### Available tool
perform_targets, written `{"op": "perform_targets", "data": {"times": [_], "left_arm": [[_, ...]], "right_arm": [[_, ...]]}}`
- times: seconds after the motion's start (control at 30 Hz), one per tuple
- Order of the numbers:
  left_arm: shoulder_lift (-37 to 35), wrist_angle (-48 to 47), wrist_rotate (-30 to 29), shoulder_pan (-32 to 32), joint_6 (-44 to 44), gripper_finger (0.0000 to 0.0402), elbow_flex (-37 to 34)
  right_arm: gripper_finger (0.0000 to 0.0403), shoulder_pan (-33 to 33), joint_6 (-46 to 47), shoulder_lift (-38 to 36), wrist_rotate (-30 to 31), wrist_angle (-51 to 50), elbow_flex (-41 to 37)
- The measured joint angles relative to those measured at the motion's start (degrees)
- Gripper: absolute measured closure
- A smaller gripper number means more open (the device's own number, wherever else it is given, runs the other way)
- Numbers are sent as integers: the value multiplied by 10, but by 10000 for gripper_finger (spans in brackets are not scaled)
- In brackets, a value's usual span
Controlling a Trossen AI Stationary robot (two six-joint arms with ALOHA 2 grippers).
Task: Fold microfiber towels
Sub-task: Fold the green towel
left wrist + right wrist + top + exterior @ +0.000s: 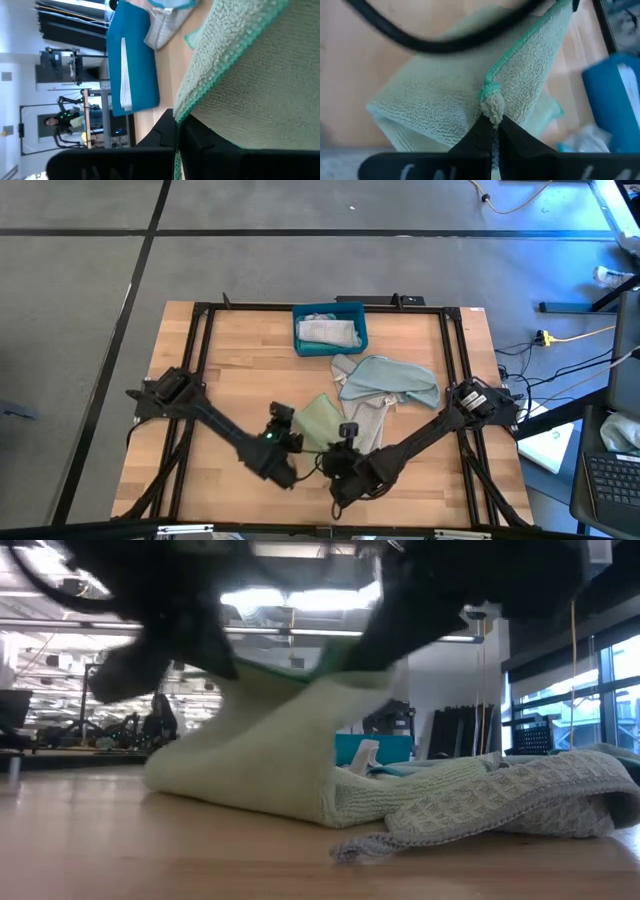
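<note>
Grey towel in blue bin

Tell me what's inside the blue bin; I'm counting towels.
The blue bin holds one pale grey towel, folded, on top of other cloth, filling most of it. Teal cloth beneath that towel is mostly covered but shows at its edge.

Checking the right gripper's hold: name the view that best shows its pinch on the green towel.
Right wrist view: the right gripper pinches the green towel at its corner. High view shows it small; low view blurs it; left wrist view doesn't show it.
</note>
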Motion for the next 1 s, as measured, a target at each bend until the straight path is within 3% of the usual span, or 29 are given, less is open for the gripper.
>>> {"op": "perform_targets", "data": {"times": [0.27, 0.57, 0.77, 1.0], "left_arm": [[0, 119, 11, 73, 121, 401, 0], [0, 180, 142, 120, 154, 401, -3], [-1, 224, 159, 134, 171, 401, -23], [-1, 330, 195, 139, 199, 372, -68]], "right_arm": [[394, 2, 84, 0, 26, -107, -7], [370, -4, 123, 0, 14, -111, -55], [358, -4, 145, 1, 19, -105, -89], [348, -4, 162, 1, 36, -102, -98]]}}
